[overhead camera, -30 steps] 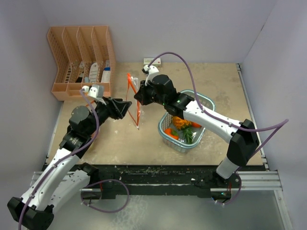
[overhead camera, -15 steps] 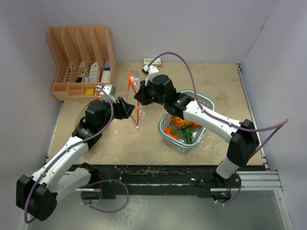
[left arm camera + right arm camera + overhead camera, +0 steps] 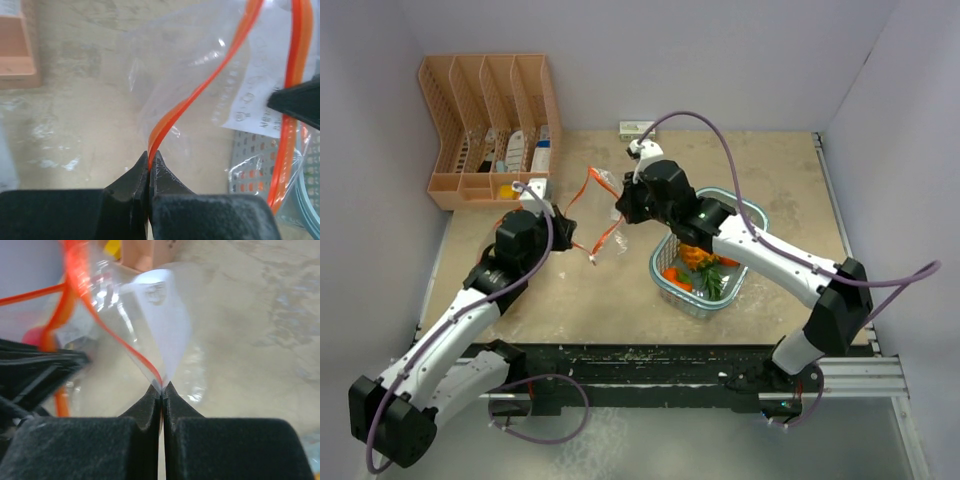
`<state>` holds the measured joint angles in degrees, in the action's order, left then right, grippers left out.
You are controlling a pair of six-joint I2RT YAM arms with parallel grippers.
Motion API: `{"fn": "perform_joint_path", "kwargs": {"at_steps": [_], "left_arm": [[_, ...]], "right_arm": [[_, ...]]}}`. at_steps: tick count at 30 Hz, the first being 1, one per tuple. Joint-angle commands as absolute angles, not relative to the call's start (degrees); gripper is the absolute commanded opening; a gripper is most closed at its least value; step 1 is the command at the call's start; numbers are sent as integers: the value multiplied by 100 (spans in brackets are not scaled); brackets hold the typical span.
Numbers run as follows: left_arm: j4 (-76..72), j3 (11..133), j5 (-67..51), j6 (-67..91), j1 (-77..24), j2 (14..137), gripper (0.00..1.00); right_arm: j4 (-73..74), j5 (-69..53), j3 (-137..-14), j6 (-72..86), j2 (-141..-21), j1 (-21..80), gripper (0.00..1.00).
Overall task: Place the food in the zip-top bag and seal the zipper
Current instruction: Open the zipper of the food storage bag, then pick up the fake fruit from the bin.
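**Q:** Why do both arms hold the zip-top bag up off the counter?

**A:** Each tool pinches one lip of the mouth. The left tool is closed on the zipper, and the orange strip rises away from its fingertips in the left wrist view. The right tool is clamped on the opposite lip, with a thin red line of the strip entering between its pads. Held this way, the bag hangs between the two arms. It sits beside the teal basket, on the side toward the left arm, with its lips parted. The likely purpose is to present an open mouth for loading.

**Q:** Where is the food?

**A:** It lies in the basket, where orange, red and leafy green pieces show beneath the right forearm. No piece can be made out inside the bag, so loading appears not yet begun. Both tools are occupied, so one would probably have to let go before anything can be picked up.

**Q:** What differs from half a second earlier?

**A:** Earlier the two strips stood almost together as a narrow upright sliver. Now they are spread into an open loop. The left tool has drawn back toward its own side and the right tool has shifted toward the basket. The basket and the peach desk organiser lie where they did
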<state>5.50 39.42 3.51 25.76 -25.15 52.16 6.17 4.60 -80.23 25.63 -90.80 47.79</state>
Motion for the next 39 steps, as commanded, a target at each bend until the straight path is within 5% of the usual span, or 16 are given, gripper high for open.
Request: {"fn": "perform_joint_path", "kwargs": {"at_steps": [1, 15, 16, 19, 22, 26, 33, 39], "left_arm": [[1452, 4620, 1468, 1909, -2506, 4635, 0], [2398, 5121, 2178, 1317, -2505, 4610, 0], [2395, 5124, 2151, 1315, -2503, 4608, 0], [2286, 5088, 2016, 1302, -2505, 4666, 0], [2308, 5097, 1998, 1331, -2505, 4778, 0], [2354, 5093, 1957, 1334, -2505, 4830, 0], [2572, 5509, 1869, 1040, -2503, 4976, 0], [2296, 5412, 1323, 1248, -2505, 5304, 0]], "right_arm": [[1423, 1886, -8036, 2519, -8639, 4772, 0], [2040, 2348, -8385, 2516, -8885, 4772, 0], [1806, 1915, -8317, 2349, -8822, 4772, 6], [963, 695, -8065, 2113, -8546, 4772, 51], [871, 32, -8124, 2113, -8446, 4774, 66], [951, -338, -8039, 2147, -8133, 4777, 100], [2626, 1485, -7837, 2908, -7641, 4483, 99], [3881, 1585, -7424, 3602, -7818, 3730, 99]]}}
